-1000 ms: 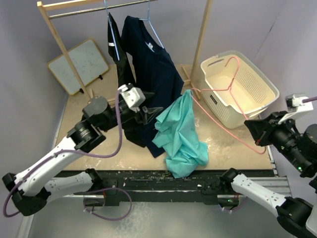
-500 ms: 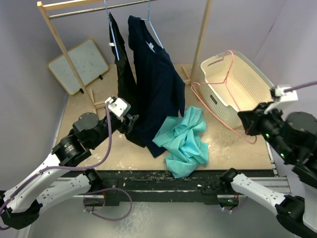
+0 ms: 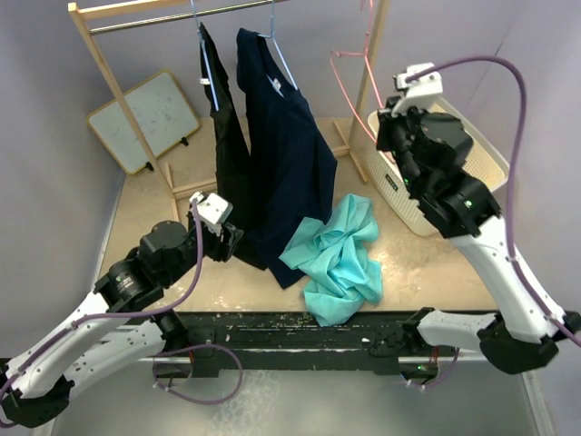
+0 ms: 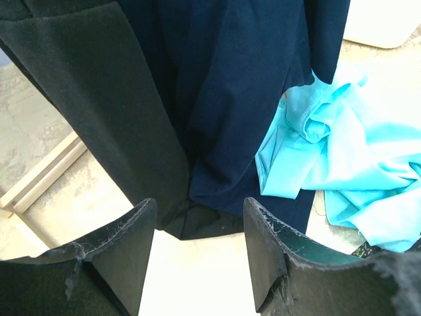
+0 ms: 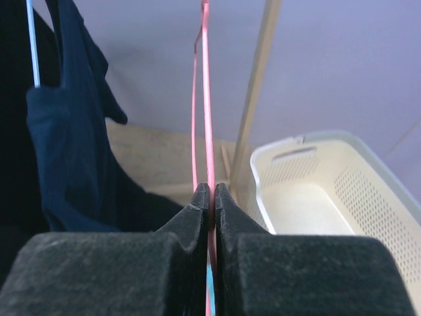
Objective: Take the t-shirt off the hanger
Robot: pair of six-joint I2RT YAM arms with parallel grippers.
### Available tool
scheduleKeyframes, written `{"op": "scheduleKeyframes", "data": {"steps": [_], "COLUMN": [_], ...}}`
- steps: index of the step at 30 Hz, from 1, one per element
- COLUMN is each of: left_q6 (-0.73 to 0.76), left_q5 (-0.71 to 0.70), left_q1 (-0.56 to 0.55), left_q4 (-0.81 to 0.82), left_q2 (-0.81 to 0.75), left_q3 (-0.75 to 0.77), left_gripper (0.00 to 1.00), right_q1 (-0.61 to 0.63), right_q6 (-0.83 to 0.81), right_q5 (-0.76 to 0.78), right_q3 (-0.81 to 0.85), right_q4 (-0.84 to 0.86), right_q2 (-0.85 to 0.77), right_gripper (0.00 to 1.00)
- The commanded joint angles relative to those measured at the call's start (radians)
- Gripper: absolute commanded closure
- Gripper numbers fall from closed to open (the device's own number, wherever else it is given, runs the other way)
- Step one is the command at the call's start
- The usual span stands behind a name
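Observation:
The teal t-shirt (image 3: 339, 258) lies crumpled on the table, off its hanger; it also shows in the left wrist view (image 4: 342, 164). The pink wire hanger (image 3: 348, 86) is bare and held high near the rack's right post. My right gripper (image 3: 386, 123) is shut on the pink hanger (image 5: 206, 99), its wire pinched between the pads. My left gripper (image 3: 232, 243) is open and empty, low by the hems of the dark garments, its fingers (image 4: 125, 237) apart over bare table.
A navy shirt (image 3: 281, 145) and a black garment (image 3: 222, 136) hang on the wooden rack (image 3: 109, 73). A cream laundry basket (image 3: 463, 173) stands at the right. A whiteboard (image 3: 145, 120) leans at the back left.
My right arm has swung the pink hanger up and left from over the basket to the rack's right post. The teal shirt has dropped free onto the table. My left gripper moved down and back to the left.

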Motion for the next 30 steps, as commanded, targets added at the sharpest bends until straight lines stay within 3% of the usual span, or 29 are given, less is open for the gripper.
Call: {"op": "scheduleKeyframes", "data": {"steps": [1, 14, 30], "left_q6": [-0.037, -0.046, -0.051], "left_q5": [-0.024, -0.071, -0.081], "left_q1": [-0.001, -0.001, -0.001], "left_q4": [0.015, 0.015, 0.014], "left_q2": [0.002, -0.030, -0.018], "left_q3": [0.004, -0.007, -0.007], "left_gripper": [0.42, 0.45, 0.45], "right_q1": [0.000, -0.006, -0.098], "right_q6": [-0.134, -0.213, -0.103], "right_q5": [0.039, 0.028, -0.064], "right_q3": [0.035, 0.211, 0.298], "right_q4": [0.341, 0.489, 0.365], "right_q2": [0.065, 0.295, 0.415], "right_gripper": [1.00, 1.00, 1.00]}}
